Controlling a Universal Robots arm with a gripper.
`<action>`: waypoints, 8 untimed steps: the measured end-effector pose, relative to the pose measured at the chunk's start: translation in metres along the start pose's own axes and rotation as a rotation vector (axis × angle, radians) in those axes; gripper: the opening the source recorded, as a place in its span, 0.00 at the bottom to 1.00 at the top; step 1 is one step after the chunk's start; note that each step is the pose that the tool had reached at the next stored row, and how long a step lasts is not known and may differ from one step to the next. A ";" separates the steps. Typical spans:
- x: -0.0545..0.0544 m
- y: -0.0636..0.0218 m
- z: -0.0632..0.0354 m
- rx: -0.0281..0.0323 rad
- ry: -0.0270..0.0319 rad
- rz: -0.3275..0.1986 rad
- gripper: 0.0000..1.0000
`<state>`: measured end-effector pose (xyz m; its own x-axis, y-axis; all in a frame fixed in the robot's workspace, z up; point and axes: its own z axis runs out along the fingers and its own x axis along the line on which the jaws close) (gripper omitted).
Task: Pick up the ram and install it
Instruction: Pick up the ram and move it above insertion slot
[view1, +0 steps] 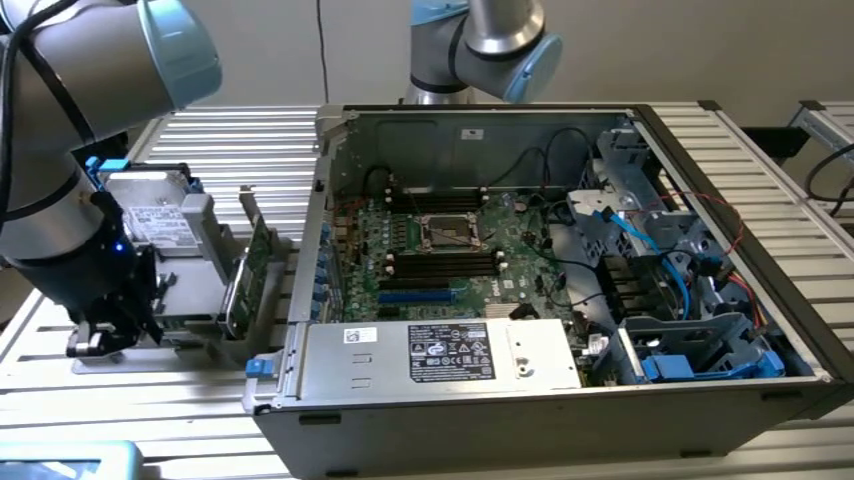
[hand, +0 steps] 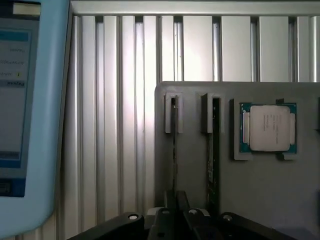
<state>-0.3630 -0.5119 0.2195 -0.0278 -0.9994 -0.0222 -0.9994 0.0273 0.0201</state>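
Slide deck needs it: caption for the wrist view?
End effector over gray tray holding edge-on ram sticks beside a processor chip.

The exterior view sits high and well back from the grey holder plate, tilted down across the slatted desk. It takes in the plate and the open computer case beside it, towards the exterior view's right. The wrist view hangs close above the same plate, facing straight down onto it past the claw. Both views share the plate and the desk just beside it
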 end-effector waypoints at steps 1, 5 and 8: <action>0.000 0.0001 -0.0045 0.0000 0.0000 0.000 0.13; -0.001 0.0006 -0.0230 0.0000 0.0000 0.000 0.13; -0.001 0.0009 -0.0362 -0.0001 0.0001 0.000 0.13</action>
<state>-0.3632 -0.5119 0.2557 -0.0279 -0.9994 -0.0221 -0.9994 0.0275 0.0201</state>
